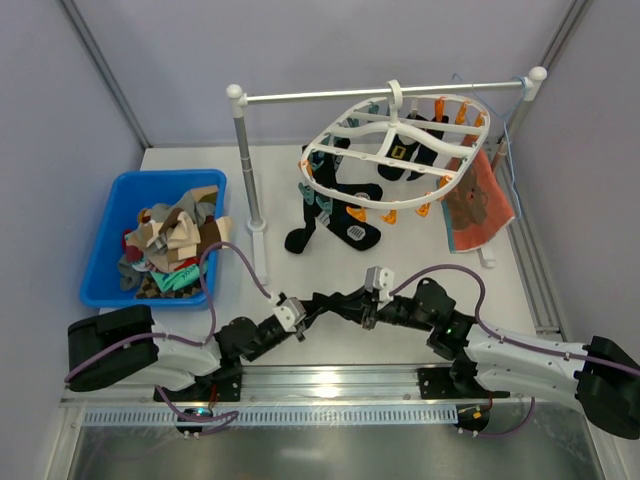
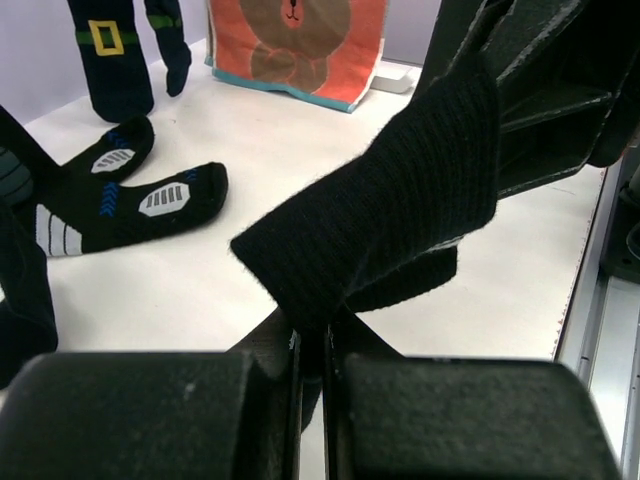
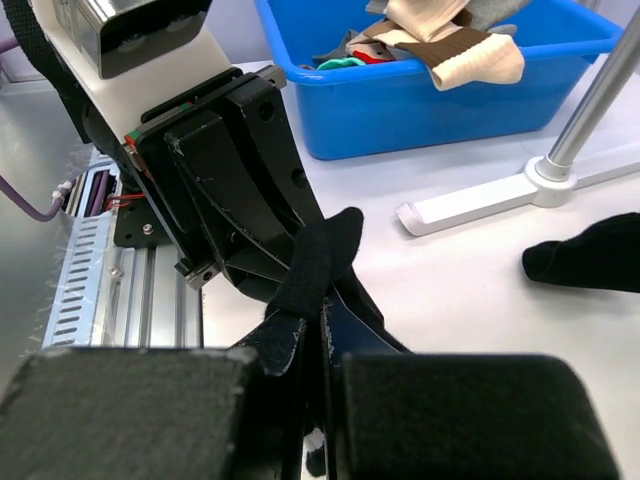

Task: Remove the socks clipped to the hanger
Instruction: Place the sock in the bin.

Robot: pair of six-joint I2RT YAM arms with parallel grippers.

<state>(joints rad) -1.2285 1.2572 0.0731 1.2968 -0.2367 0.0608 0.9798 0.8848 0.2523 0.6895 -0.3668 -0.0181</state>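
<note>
Left wrist view: left hand [image 2: 312, 345] and right hand [image 3: 318, 335] both clamp, apparently, one black sock [image 2: 400, 200].

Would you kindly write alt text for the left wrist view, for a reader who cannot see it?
A black ribbed sock is held between the left gripper, shut on it at the bottom edge, and the right gripper at upper right. Behind, dark socks hang above the white table before an orange bear-print cloth.
</note>
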